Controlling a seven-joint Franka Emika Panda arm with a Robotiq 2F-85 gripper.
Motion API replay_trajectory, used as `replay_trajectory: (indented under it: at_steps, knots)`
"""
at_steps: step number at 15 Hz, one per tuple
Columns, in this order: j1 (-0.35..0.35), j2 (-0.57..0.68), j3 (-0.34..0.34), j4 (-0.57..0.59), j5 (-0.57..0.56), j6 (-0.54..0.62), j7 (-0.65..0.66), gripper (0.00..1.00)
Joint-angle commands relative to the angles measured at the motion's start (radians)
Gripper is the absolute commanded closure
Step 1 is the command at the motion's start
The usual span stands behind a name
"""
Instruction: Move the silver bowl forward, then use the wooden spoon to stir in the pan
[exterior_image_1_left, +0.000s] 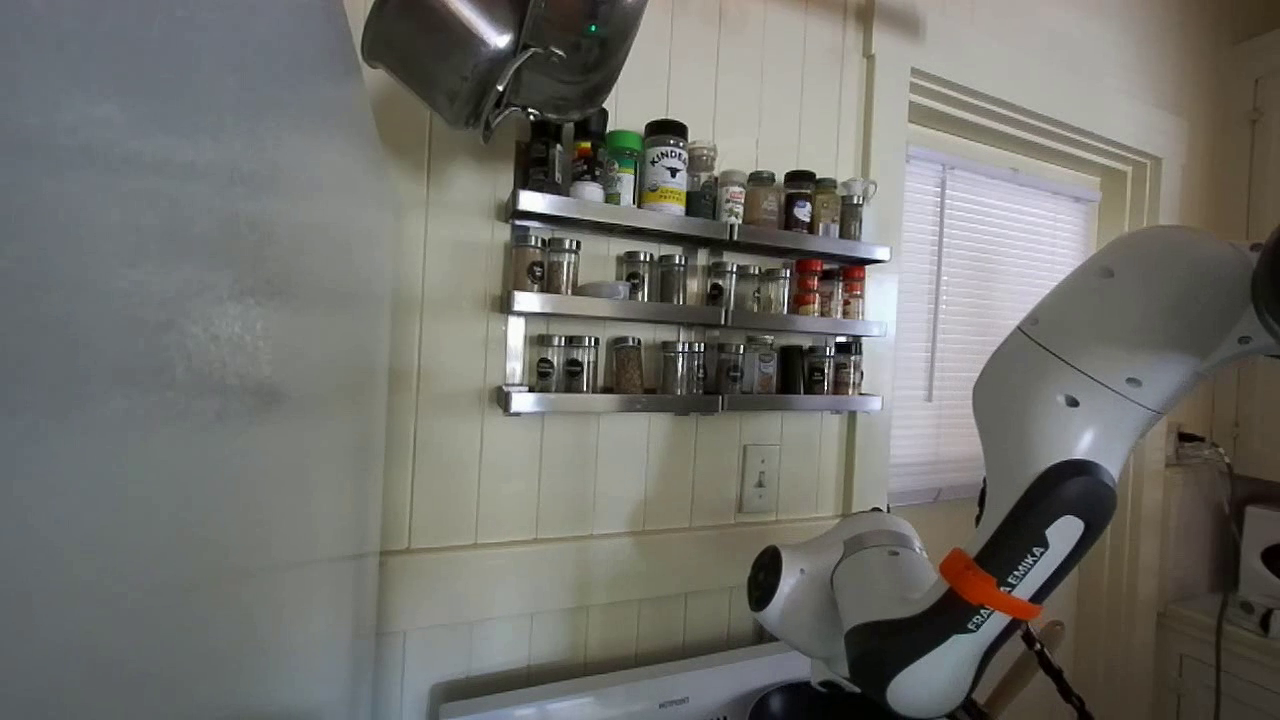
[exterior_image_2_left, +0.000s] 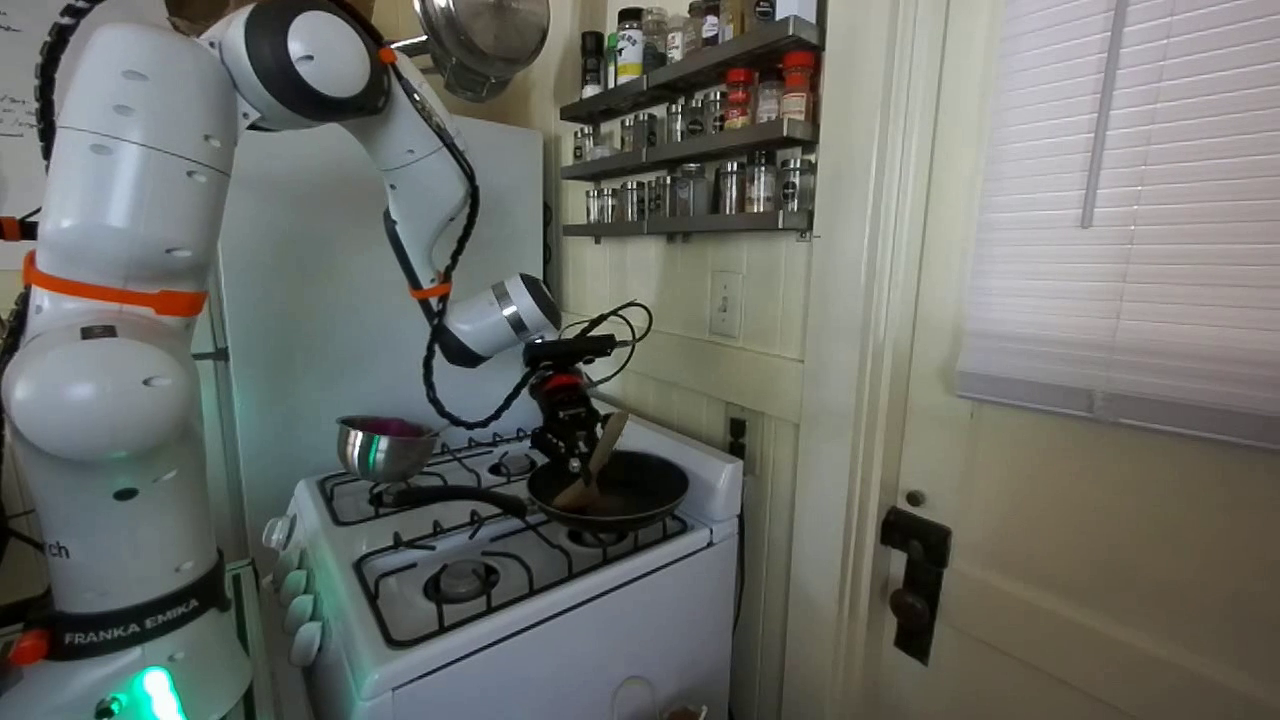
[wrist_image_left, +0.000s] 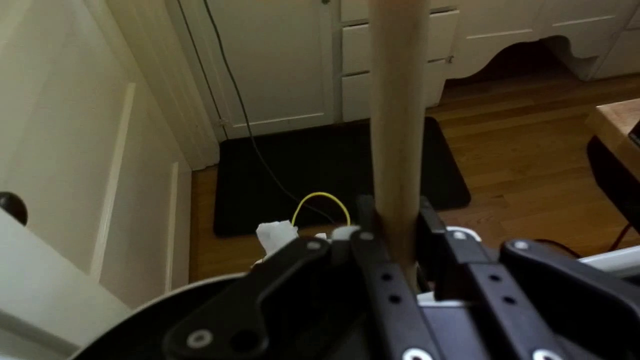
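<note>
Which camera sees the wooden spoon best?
An exterior view, because both ends of the wooden spoon show. In an exterior view, only some handle pokes out beside the arm; the wrist view shows just handle, held by the gripper.

Arm: smooth white, rounded, with black panels
Bands: bright orange, strapped round the arm
Cable: black, ridged, cord-like
Collar: black, FRANKA EMIKA in white
Light: glowing green
Jaws: black linked bars, silver screws
</note>
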Motion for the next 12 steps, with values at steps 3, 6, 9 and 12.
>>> replay_trajectory:
  at_steps: [3, 6, 9, 12]
  knots:
    - [-0.027, -0.007, -0.041, 0.002, 0.041, -0.028, 0.095, 0.95]
    - [-0.015, 0.02, -0.042, 0.043, 0.038, -0.06, 0.137, 0.95]
    - [-0.008, 0.041, -0.04, 0.091, 0.04, -0.11, 0.154, 0.95]
    - [-0.004, 0.085, -0.041, 0.153, 0.043, -0.166, 0.142, 0.95]
